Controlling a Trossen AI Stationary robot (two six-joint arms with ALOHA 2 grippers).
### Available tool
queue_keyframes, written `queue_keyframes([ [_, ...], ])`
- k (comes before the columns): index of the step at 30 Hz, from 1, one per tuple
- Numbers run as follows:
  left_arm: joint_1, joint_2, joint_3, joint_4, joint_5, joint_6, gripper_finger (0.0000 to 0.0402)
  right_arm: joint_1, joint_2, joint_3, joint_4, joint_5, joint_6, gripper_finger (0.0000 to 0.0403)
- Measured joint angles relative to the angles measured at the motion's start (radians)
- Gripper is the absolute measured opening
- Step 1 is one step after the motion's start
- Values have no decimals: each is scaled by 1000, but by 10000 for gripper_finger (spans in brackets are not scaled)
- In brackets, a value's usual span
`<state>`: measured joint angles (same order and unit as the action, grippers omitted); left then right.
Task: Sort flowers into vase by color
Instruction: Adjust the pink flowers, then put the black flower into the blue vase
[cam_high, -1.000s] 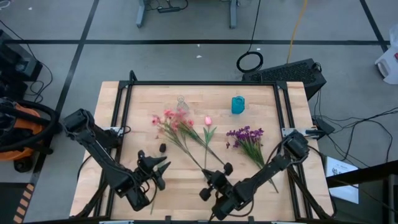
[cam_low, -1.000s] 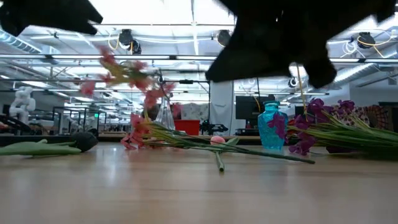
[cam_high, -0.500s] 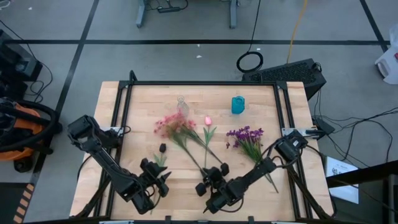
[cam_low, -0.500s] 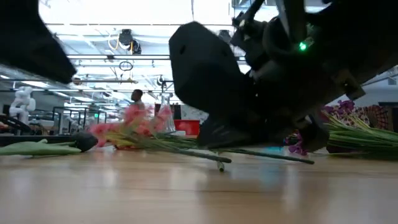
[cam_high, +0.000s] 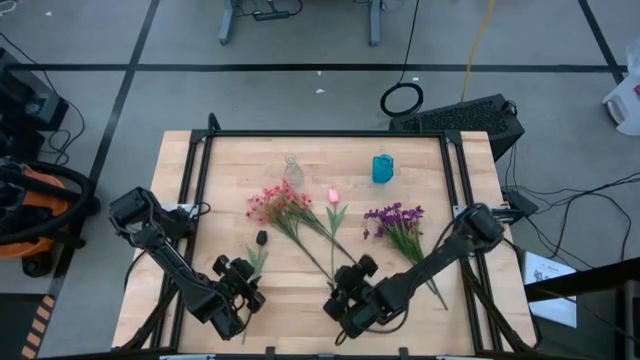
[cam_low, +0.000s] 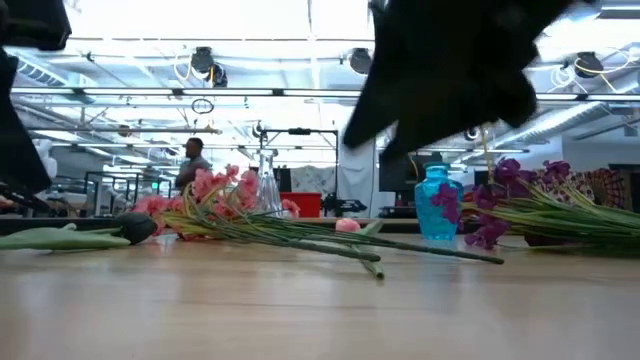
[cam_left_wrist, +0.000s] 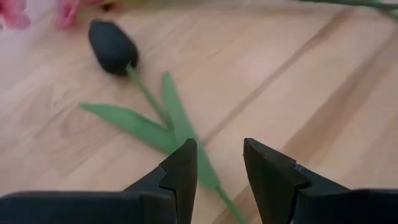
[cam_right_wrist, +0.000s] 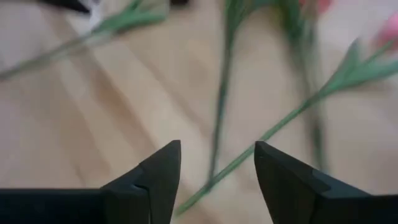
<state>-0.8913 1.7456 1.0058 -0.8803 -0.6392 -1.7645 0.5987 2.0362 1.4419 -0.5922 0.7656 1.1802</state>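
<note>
The right gripper (cam_right_wrist: 214, 180) was held over the pink flowers' stems (cam_right_wrist: 221, 112), fingers spread; the left gripper (cam_left_wrist: 219, 174) straddled a dark tulip's stem (cam_left_wrist: 186, 140), fingers parted.

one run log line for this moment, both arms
left gripper: open over dark tulip stem | right gripper: open, empty, above pink spray stems

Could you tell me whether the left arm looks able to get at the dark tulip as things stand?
Probably yes: the left claw stands open right over the dark tulip's stem, with only bare table around it.
</note>
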Motion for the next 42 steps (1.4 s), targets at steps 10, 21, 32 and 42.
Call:
queue_keyframes([
  [10, 0, 3, -95, 179, 44, -13, 136, -147, -82, -14, -150, 74, -44, 97],
  [21, -20, 3, -103, 219, 45, 24, 136, -313, 63, -92, 43, -64, -25, 9],
  [32, -33, 3, -103, 211, 60, 18, 136, -370, 125, -92, 272, -129, -152, 1],
  [42, -31, 3, -103, 206, 67, -11, 136, -342, 121, -17, 272, -117, -224, 1],
])
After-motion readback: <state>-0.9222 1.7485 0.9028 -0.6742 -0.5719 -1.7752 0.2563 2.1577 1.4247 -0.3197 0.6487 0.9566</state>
